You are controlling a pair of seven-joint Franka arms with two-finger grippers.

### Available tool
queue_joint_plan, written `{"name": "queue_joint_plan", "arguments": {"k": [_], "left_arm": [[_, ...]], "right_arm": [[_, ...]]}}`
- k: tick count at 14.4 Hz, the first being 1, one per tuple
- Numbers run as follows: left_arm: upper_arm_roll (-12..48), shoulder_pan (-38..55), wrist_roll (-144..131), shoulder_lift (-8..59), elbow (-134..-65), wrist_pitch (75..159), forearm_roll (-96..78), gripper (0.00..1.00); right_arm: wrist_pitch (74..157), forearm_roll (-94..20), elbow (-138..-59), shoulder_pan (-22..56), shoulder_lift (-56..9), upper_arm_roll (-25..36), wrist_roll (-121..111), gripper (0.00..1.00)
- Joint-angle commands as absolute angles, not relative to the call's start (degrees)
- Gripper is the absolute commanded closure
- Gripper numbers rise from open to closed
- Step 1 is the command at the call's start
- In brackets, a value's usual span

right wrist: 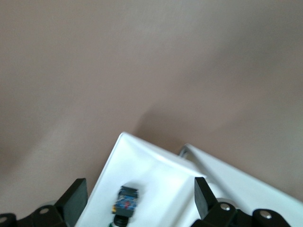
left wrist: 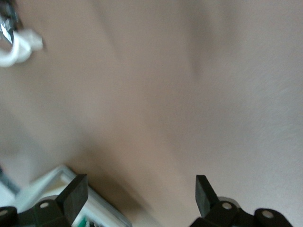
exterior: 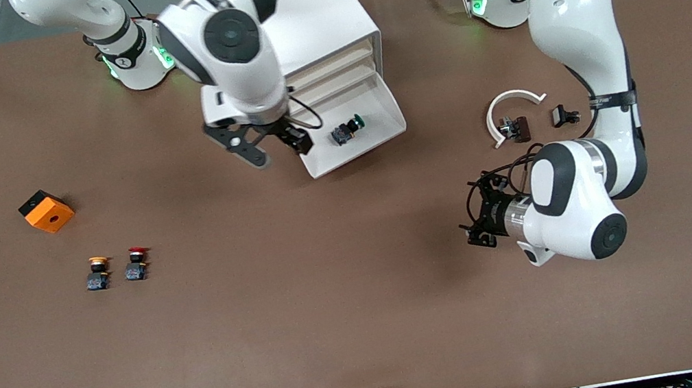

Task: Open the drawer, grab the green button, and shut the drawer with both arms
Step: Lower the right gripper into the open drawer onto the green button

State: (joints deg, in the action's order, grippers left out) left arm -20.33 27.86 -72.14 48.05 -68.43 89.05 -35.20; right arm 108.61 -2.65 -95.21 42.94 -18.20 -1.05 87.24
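**Bottom drawer drawn out with the green-capped button lying inside; both claws spread and empty.**

Nearest the front camera, the left gripper (exterior: 478,228), a black two-finger claw on a smooth white jointed arm, hangs over bare matte brown table (exterior: 340,333) with fingers spread, holding nothing; toward the right arm's end stand a yellow-capped button (exterior: 97,273) and a red-capped button (exterior: 137,264) side by side, and farther back a blocky orange box (exterior: 46,211) with a round hole; toward the left arm's end lie a curved white clip (exterior: 511,110) and small dark parts (exterior: 565,115); the drawer (exterior: 378,137), a shallow glossy white tray, juts from the boxy white cabinet (exterior: 324,10); the button (exterior: 346,130) lies tipped on its side on the drawer floor; the right gripper (exterior: 272,144) hangs over the drawer's front corner, fingers spread, apart from the button.
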Motion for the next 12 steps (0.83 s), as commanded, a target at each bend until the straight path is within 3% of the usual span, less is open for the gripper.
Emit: {"name": "queue_joint_plan", "arguments": {"k": [1, 7, 12], "left_arm": [[-21.3, 28.4, -63.1, 45.4, -69.2, 89.7, -27.6, 0.0], [-21.1, 28.8, -41.7, 42.2, -69.5, 91.0, -17.0, 0.0], [-19.4, 29.1, -27.2, 37.8, -72.4, 97.3, -15.5, 0.0]], "right_arm": [[113.0, -2.5, -94.1, 45.5, -22.2, -0.2, 93.8, 0.0], [117.6, -2.6, -94.1, 47.8, -27.2, -0.3, 97.1, 0.0], [117.9, -3.5, -94.0, 49.6, -30.5, -0.3, 98.4, 0.0]]}}
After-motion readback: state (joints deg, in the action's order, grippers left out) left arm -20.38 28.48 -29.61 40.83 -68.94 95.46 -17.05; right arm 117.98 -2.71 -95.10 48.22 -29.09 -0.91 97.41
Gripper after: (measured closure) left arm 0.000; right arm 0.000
